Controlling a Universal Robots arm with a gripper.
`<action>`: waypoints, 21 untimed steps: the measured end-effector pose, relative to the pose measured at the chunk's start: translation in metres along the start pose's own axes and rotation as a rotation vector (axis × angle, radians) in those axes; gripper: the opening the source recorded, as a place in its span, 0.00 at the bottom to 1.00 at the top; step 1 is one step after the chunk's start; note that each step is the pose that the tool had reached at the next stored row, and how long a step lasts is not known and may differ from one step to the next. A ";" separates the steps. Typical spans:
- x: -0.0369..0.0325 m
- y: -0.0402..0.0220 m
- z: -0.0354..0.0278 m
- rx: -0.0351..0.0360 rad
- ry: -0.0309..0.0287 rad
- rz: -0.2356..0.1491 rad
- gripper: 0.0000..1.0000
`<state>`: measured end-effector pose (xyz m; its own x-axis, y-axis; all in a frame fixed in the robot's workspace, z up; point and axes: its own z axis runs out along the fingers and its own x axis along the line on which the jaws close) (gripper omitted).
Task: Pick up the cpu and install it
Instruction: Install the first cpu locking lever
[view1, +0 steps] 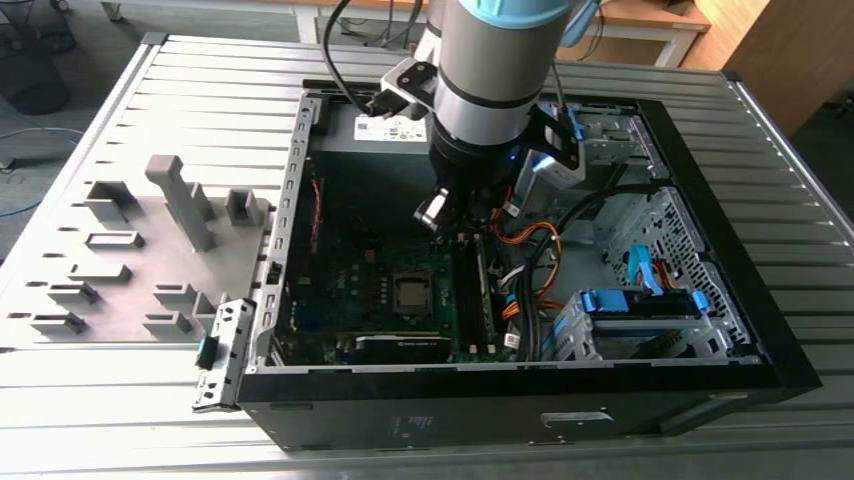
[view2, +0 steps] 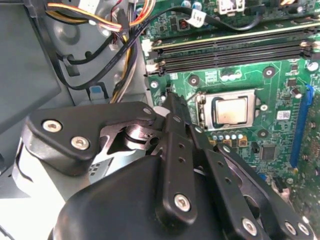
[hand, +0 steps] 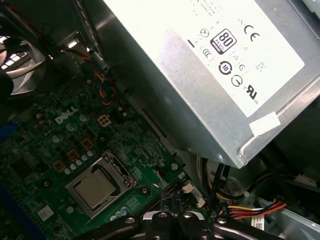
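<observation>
Where wrist views meet, cpu (view2: 231, 111) (hand: 97, 190) socketed, tool (view1: 451, 222) above.

Even room light falls on the slatted table (view1: 120, 400); the computer case (view1: 534, 410) interior is dim and shadowed. Glare whitens the power supply (hand: 215, 65) label. The gripper (view2: 170, 100) body looms softly blurred.

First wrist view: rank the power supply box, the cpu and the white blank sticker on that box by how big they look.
1. Power supply box, by far the largest, and it sits nearer the camera.
2. The cpu, seated in its socket on the green board.
3. White blank sticker, the smallest.
</observation>
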<state>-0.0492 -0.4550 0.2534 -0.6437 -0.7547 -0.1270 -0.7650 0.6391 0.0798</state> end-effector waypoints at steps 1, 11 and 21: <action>-0.0006 0.0005 0.0009 0.0001 0.0002 0.000 0.11; -0.0040 0.0036 0.0108 0.0000 0.0002 0.000 0.11; -0.0036 0.0071 0.0175 -0.0006 0.0010 -0.007 0.11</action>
<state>-0.0520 -0.4452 0.2372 -0.6380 -0.7595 -0.1266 -0.7698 0.6334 0.0795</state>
